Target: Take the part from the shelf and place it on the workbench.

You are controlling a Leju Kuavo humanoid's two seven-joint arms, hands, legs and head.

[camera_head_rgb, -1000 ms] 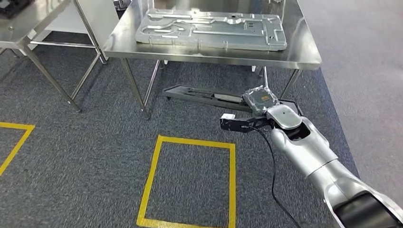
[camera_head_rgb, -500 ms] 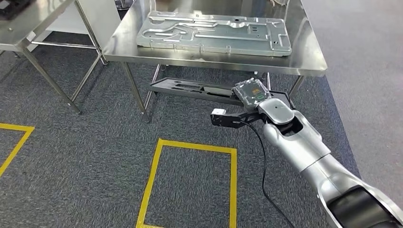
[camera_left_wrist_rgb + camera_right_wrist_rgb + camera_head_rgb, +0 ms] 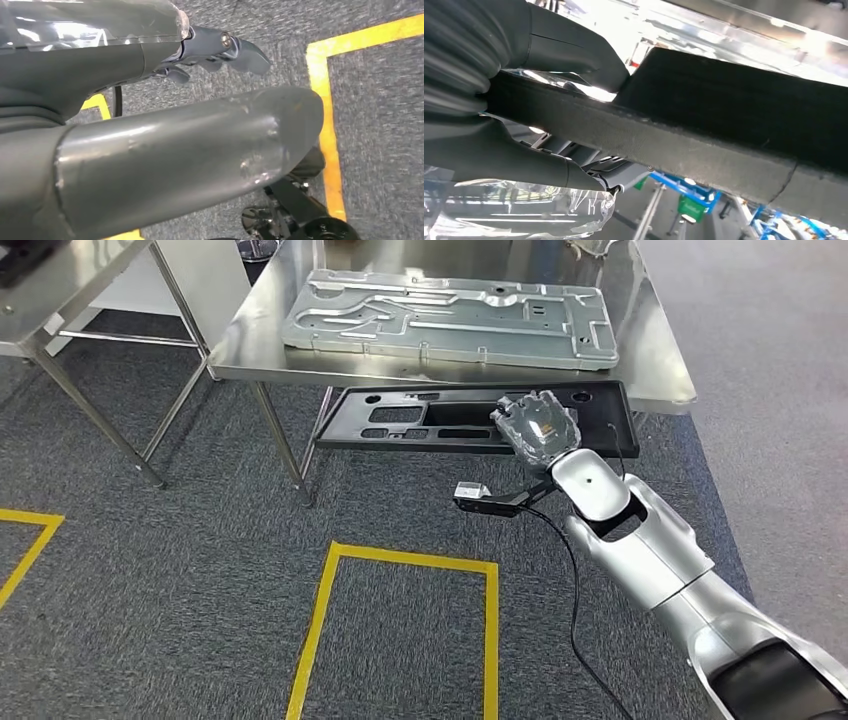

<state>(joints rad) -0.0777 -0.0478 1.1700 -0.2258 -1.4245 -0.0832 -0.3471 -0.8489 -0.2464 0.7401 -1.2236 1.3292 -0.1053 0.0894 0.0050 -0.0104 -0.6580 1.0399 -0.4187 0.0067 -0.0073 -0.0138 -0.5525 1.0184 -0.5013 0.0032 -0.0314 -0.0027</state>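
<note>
Our right arm is silver with rounded shells, turning black near the shoulder. A thin black cable hangs along it. Our right hand is grey under clear plastic wrap; our left hand is glossy dark grey.

— What covers the floor?
— Grey speckled carpet, marked with a yellow tape rectangle at about six o'clock and a second yellow tape corner out at eight o'clock.
— Anything up at ten o'clock?
— A second stainless steel table, its thin metal legs standing on the carpet.
— And at three o'clock?
— Smooth pale grey flooring alongside the carpet.
</note>
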